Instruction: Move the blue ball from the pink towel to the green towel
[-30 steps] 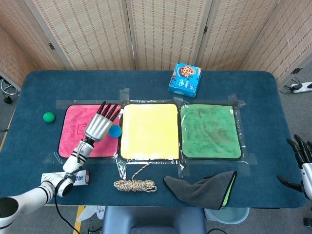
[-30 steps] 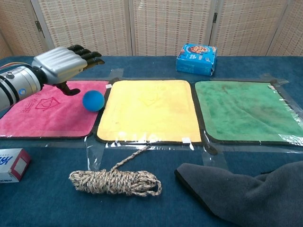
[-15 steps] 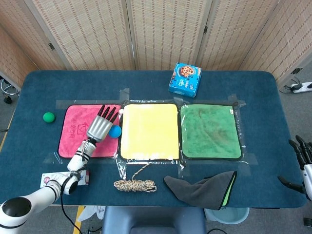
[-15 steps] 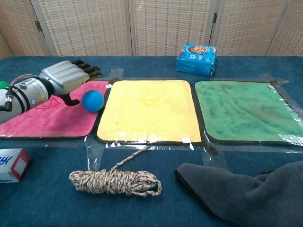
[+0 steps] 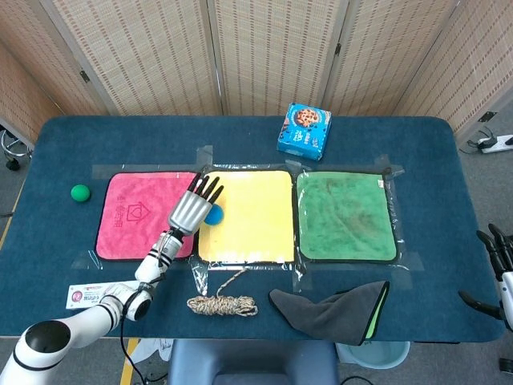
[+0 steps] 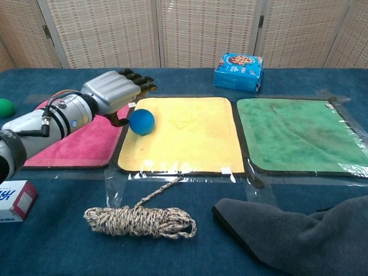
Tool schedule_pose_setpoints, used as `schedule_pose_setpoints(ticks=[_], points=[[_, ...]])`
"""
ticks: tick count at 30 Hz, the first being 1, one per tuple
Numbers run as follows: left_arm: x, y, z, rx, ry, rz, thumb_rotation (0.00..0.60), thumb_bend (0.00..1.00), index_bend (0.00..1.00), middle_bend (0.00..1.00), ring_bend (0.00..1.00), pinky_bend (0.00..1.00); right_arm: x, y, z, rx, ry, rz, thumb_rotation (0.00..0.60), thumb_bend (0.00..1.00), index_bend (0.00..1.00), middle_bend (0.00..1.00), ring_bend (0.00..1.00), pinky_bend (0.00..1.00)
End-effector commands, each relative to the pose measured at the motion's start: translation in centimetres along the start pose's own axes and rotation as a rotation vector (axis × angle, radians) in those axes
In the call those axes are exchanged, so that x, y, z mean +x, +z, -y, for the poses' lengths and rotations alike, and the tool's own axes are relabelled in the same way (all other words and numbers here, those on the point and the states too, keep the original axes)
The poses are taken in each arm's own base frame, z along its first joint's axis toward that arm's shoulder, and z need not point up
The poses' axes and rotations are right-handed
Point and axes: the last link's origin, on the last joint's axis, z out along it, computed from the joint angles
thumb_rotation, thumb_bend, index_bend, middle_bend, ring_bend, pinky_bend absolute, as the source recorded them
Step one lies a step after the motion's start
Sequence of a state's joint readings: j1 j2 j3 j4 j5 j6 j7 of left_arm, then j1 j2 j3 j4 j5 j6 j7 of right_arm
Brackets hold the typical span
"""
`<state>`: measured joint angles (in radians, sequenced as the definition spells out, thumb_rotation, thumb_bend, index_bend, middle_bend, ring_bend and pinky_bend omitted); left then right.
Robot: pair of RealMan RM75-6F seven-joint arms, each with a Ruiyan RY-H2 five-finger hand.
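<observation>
One blue ball (image 6: 141, 121) lies on the yellow towel's (image 6: 190, 141) left edge, touching the open-fingered, empty left hand (image 6: 113, 93).

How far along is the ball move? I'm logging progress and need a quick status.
Done: the blue ball is off the pink towel and sits on the near-left part of the yellow towel. In hand: the left hand is right beside the ball, apparently nudging rather than gripping it. Left: cross the yellow towel onto the green towel. The right hand hangs idle at the table's edge.
</observation>
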<state>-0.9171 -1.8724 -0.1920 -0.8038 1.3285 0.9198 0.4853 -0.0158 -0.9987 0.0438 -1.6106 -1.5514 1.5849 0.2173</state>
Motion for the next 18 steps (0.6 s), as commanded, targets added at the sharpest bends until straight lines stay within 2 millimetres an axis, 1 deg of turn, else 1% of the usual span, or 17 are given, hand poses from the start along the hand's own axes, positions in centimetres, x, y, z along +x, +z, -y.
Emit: schedule_pose_setpoints(ticks=[1,6,9,14,18], points=[[0.8,0.5,-1.0,-0.020,0.004,-0.020,0.600,0.37,0.00,0.00,0.00,0.00,0.0,0.0,0.0,-0.002,0.000,0.000,0.600,0.09,0.06,0.03,0.07,0.00],[2.0,0.8,-2.5,-0.040,0.001,-0.059,0.600,0.37,0.00,0.00,0.00,0.00,0.1,-0.1,-0.1,-0.005,0.000,-0.007,0.600,0.08,0.06,0.03,0.07,0.00],[2.5,0.8,-2.7,-0.032,-0.029,-0.082,0.600,0.37,0.00,0.00,0.00,0.00,0.2,-0.1,-0.1,-0.004,-0.001,-0.010,0.600,0.08,0.06,0.03,0.07,0.00],[2.5,0.5,-1.3,-0.003,-0.025,-0.078,0.600,0.37,0.00,0.00,0.00,0.00,0.1,0.0,-0.1,-0.001,0.001,-0.010,0.600,0.08,0.06,0.03,0.07,0.00],[1.9,0.5,-0.2,0.022,-0.013,-0.043,0.600,0.37,0.00,0.00,0.00,0.00,0.0,0.0,-0.2,-0.002,0.005,-0.007,0.600,0.09,0.06,0.03,0.07,0.00]])
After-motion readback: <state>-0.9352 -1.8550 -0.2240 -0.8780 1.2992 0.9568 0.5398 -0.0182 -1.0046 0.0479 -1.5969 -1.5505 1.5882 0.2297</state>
